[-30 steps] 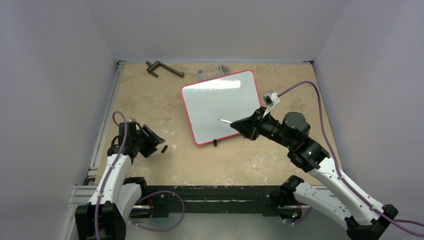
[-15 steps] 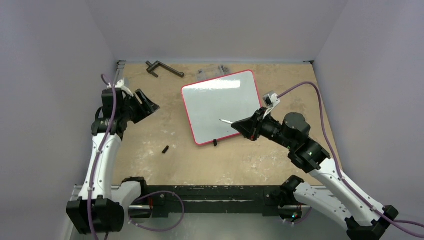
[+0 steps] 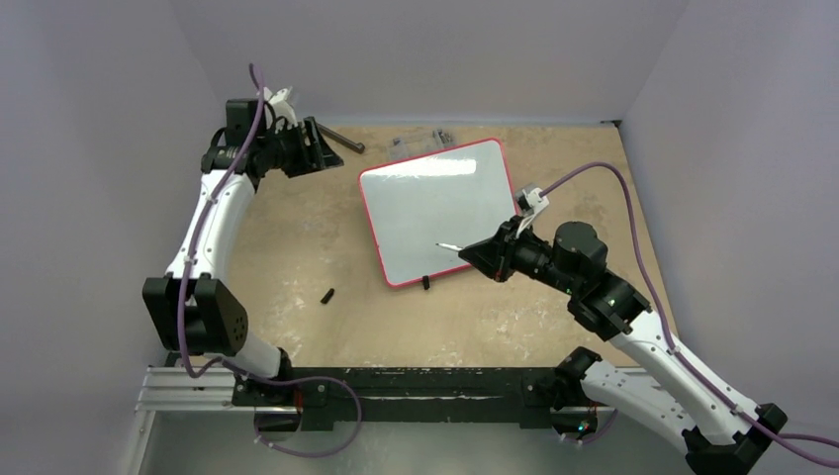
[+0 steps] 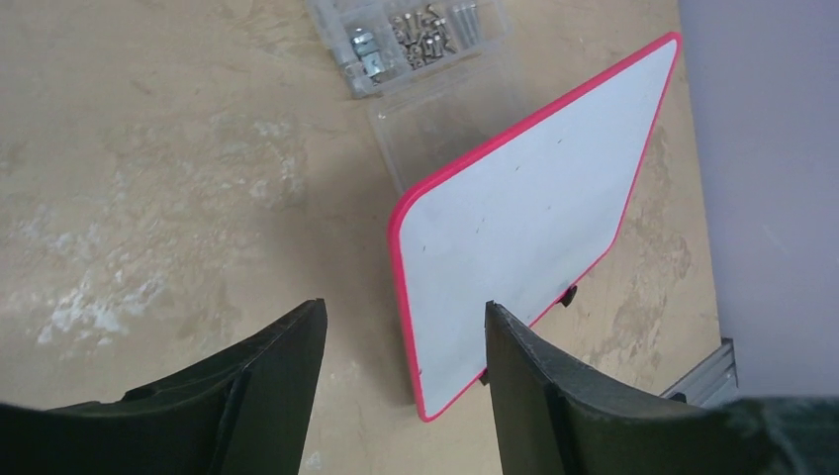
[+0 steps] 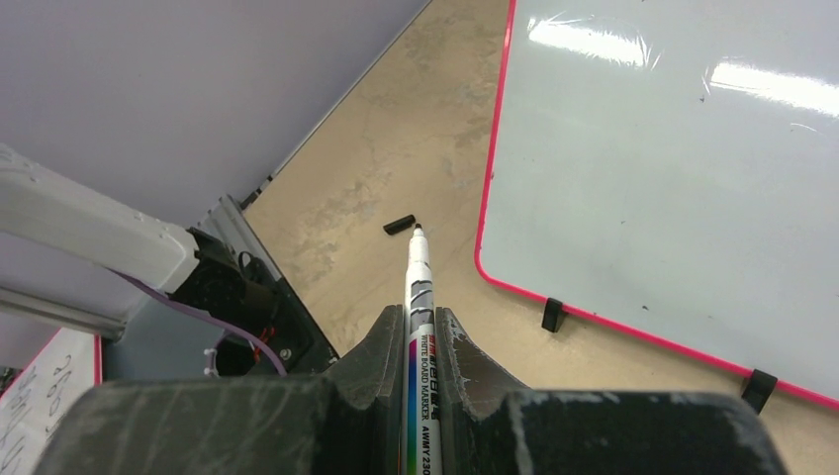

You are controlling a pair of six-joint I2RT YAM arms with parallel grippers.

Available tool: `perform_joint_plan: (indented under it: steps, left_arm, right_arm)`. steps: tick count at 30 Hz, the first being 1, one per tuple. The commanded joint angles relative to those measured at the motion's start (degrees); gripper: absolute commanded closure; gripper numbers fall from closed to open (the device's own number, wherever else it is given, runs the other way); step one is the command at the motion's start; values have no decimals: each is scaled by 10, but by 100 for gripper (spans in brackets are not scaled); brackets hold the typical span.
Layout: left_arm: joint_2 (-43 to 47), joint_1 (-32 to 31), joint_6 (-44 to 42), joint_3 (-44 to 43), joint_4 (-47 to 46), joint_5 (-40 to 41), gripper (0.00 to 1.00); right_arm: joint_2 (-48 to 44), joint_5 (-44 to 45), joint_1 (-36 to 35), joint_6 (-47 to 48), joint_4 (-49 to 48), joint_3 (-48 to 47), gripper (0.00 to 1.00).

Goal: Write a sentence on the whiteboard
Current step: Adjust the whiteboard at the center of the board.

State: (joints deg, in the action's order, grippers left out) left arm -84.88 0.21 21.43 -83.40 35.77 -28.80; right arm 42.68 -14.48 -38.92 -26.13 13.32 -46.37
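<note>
The whiteboard [image 3: 435, 213], white with a pink-red frame, stands tilted in the middle of the table, two small black feet [image 5: 552, 315] on its near edge. My right gripper [image 3: 468, 250] hangs over the board's near right corner, shut on a whiteboard marker [image 5: 418, 287] whose uncapped black tip [image 3: 438, 243] points left above the board. In the right wrist view the right gripper [image 5: 419, 319] clamps the marker's barrel. My left gripper [image 3: 325, 150] is raised at the back left, open and holding nothing; in its wrist view the left gripper [image 4: 404, 317] looks down on the whiteboard [image 4: 524, 228].
The marker's black cap [image 3: 326, 295] lies on the table left of the board's near edge. A clear box of small metal parts [image 4: 416, 40] sits behind the board. A dark L-shaped tool [image 3: 344, 142] lies at the back, partly hidden by the left gripper.
The left arm has swung up from the near left by the cap to the back left, its gripper still open. The right gripper with the marker has barely shifted.
</note>
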Motion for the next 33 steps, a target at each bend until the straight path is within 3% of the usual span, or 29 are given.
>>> perform_joint_plan:
  steps: [1, 10, 19, 33]
  left_arm:
    - [-77, -22, -69, -104, 22, -87, 41]
    - [-243, -49, -158, -317, 161, -144, 46]
    - [-332, -56, -172, -379, 196, -211, 51]
    - [-396, -78, -172, -402, 201, -239, 60]
  right_arm:
    - [-7, 6, 2, 18, 13, -14, 100]
    - [-19, 19, 3, 29, 41, -21, 100]
    - [-27, 27, 3, 35, 68, -27, 100]
    - [-17, 27, 2, 32, 68, -28, 100]
